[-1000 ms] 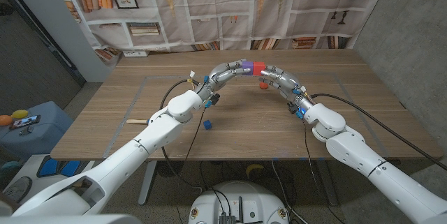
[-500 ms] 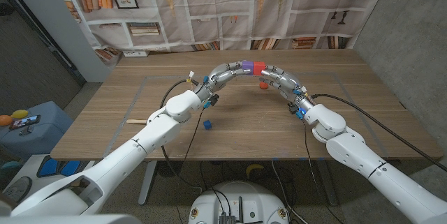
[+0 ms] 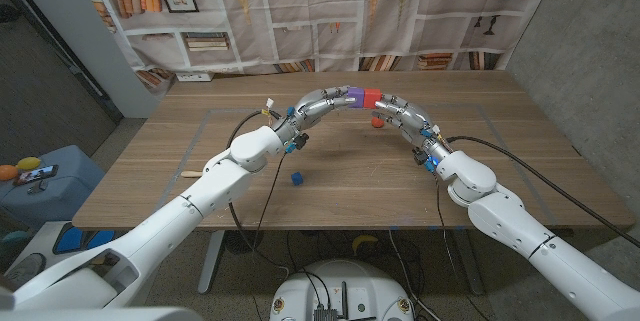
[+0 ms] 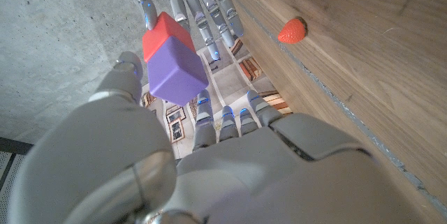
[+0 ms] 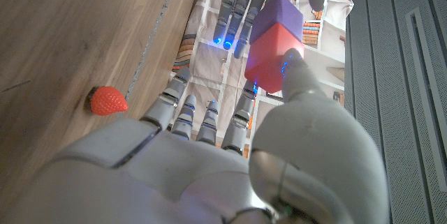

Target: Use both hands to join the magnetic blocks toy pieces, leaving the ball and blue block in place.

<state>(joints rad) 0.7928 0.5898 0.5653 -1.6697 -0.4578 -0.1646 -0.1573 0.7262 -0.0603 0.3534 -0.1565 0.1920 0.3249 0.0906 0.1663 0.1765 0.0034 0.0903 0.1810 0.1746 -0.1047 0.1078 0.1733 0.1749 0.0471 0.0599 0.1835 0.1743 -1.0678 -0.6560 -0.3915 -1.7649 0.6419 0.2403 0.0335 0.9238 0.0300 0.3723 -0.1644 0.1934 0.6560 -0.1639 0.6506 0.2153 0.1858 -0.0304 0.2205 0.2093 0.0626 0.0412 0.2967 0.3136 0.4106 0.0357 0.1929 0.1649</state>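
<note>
A purple block (image 3: 353, 94) and a red block (image 3: 371, 97) sit joined face to face, held up above the far middle of the table. My left hand (image 3: 318, 106) grips the purple block (image 4: 178, 74) and my right hand (image 3: 400, 114) grips the red block (image 5: 274, 55). The hands meet fingertip to fingertip around the pair. A small red strawberry-like ball (image 3: 376, 122) lies on the table just below the right hand, and it also shows in the wrist views (image 4: 292, 31) (image 5: 108, 101). A small blue block (image 3: 297, 177) rests on the table nearer me.
A pale wooden stick (image 3: 196, 173) lies on the table's left side. The wooden table (image 3: 480, 191) has faint taped outlines. A bookshelf-print backdrop hangs behind it, and a blue stool (image 3: 40, 186) with small items stands at the far left.
My left forearm has shifted slightly to the left. The joined blocks and both hands stay where they were.
</note>
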